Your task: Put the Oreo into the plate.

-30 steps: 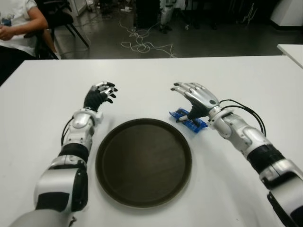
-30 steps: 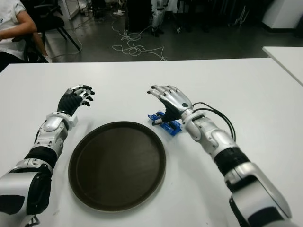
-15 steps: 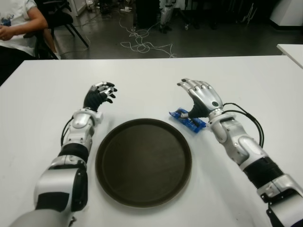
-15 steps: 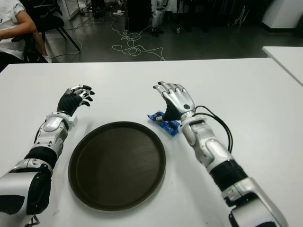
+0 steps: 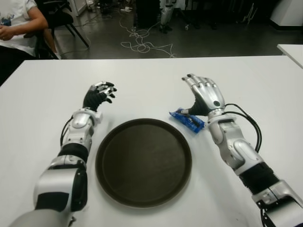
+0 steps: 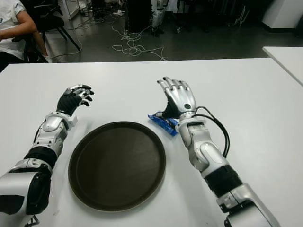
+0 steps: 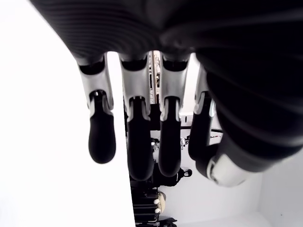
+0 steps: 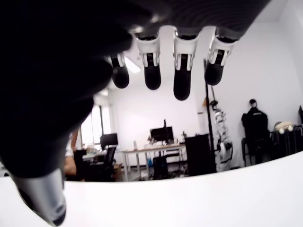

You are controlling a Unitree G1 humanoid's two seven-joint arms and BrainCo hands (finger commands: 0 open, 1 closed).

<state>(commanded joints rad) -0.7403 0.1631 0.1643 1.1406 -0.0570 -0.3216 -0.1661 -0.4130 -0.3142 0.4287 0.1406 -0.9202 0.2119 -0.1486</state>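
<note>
The Oreo [image 5: 187, 119] is a blue packet lying flat on the white table [image 5: 142, 78], just off the far right rim of the plate. The plate [image 5: 142, 163] is a round dark brown tray with nothing in it. My right hand [image 5: 202, 94] stands tilted up right behind the packet, fingers straight and spread, holding nothing. Its thumb reaches down to the packet's far edge; I cannot tell whether they touch. The right wrist view shows its fingers [image 8: 182, 80] extended with only the room beyond them. My left hand [image 5: 98, 94] shows left of the plate, fingers relaxed and holding nothing.
A person [image 5: 19, 26] sits beyond the table's far left corner. Cables [image 5: 142, 43] lie on the floor behind the table. The corner of a second white table [image 5: 291, 49] shows at the right.
My right hand has pitched upward and its forearm has swung in toward the plate, uncovering more of the Oreo packet. The packet, plate and left hand have stayed put.
</note>
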